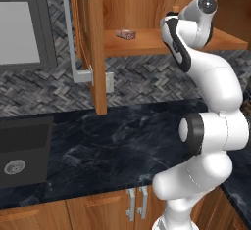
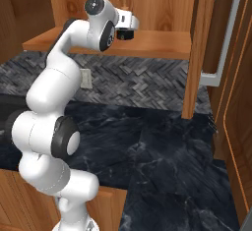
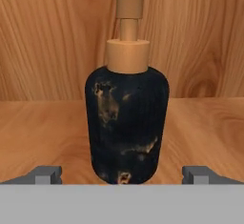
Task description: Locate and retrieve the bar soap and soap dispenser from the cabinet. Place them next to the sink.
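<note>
The soap dispenser [image 3: 127,123], a black bottle with a tan pump, stands upright on the plank shelf [image 1: 147,43] of the cabinet, close in front of the hand camera. My gripper [image 3: 123,175] is open, one fingertip [image 3: 47,174] on each side of the bottle's base with a gap to it. In the base views the pump top [image 1: 175,1] [image 2: 124,1] pokes up just behind my hand. The bar soap [image 1: 126,34] lies flat on the same shelf, to the left of my arm. The sink [image 1: 24,150] is sunk in the counter at the far left.
The cabinet door [image 1: 90,43] hangs open left of the shelf, its long silver handle [image 1: 73,33] facing out. A black marble counter [image 1: 122,141] runs below, with low wooden doors [image 1: 98,209] under it. A window [image 1: 19,23] is at the upper left.
</note>
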